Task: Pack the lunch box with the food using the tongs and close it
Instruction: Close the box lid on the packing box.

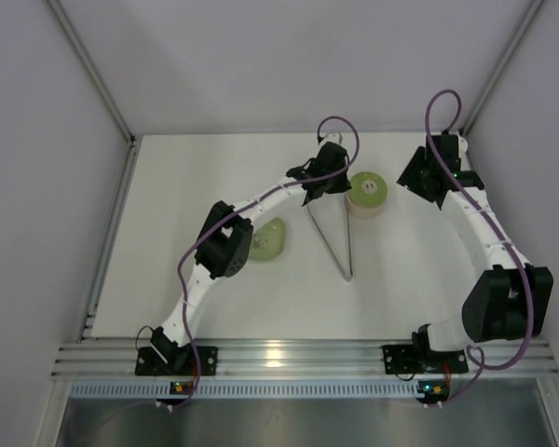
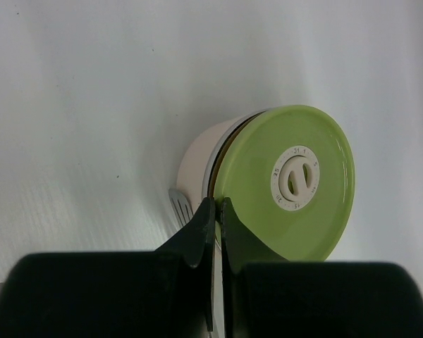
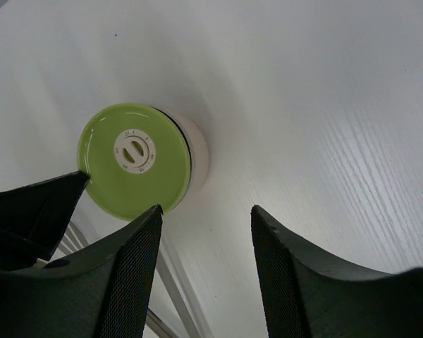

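The lunch box stands at the back middle of the table, a beige-sided tin with the green lid lying on top, slightly askew. My left gripper is shut on the lid's near rim, also seen from above. To the right of the box my right gripper hangs open with nothing between its fingers. The tongs lie flat on the table in front of the box, their tip next to the tin. No food is in view.
A light green plate lies left of the tongs, partly under the left arm. White walls close in the table at the back and sides. The tongs' arms run below the left gripper.
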Motion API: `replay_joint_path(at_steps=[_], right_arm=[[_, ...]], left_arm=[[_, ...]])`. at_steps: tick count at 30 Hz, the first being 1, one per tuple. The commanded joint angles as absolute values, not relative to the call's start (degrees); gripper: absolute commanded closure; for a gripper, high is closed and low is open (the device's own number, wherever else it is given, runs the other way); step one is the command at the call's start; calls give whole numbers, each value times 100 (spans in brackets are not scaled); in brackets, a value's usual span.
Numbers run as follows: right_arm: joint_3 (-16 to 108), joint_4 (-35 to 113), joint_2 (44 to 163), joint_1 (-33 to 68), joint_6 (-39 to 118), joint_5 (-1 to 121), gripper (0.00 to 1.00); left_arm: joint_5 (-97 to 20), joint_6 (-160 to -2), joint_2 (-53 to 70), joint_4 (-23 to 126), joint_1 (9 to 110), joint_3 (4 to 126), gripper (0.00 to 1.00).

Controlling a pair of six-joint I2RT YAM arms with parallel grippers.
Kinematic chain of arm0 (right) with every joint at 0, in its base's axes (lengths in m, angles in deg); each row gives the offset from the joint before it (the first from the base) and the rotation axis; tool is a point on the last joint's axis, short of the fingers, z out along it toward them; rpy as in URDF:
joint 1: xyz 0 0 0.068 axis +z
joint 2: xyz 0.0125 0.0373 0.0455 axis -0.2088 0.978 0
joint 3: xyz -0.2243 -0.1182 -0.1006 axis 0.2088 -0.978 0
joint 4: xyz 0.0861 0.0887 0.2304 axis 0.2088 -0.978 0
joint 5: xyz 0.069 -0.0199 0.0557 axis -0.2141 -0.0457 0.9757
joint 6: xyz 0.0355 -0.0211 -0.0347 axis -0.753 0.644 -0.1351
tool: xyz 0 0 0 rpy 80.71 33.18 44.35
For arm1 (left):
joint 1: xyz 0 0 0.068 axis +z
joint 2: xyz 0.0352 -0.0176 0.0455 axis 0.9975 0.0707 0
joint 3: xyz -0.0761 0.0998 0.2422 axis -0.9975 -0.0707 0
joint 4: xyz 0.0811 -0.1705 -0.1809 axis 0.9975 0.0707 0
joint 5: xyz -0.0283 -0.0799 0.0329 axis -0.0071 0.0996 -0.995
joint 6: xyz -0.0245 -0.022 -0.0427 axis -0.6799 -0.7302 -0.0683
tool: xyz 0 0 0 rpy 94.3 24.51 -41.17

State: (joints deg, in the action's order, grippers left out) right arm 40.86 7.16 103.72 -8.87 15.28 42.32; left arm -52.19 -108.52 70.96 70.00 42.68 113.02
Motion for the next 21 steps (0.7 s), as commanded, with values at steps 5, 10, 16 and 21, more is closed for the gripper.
replay_joint_path(at_steps=[5, 10, 16, 21], right_arm=[[4603, 740, 10853, -968, 1728, 4408, 47], [4718, 731, 11257, -968, 1833, 4575, 48], [4946, 705, 11670, -950, 1956, 4733, 50], [5166, 652, 11908, -871, 2018, 4865, 50]], left_arm=[[-5170, -10785, 7291, 7176, 4270, 11534, 100], [-5206, -10794, 7326, 7264, 4270, 11525, 100], [-5258, -10785, 7361, 7352, 4270, 11534, 100], [-5293, -10785, 7388, 7449, 4270, 11516, 100]])
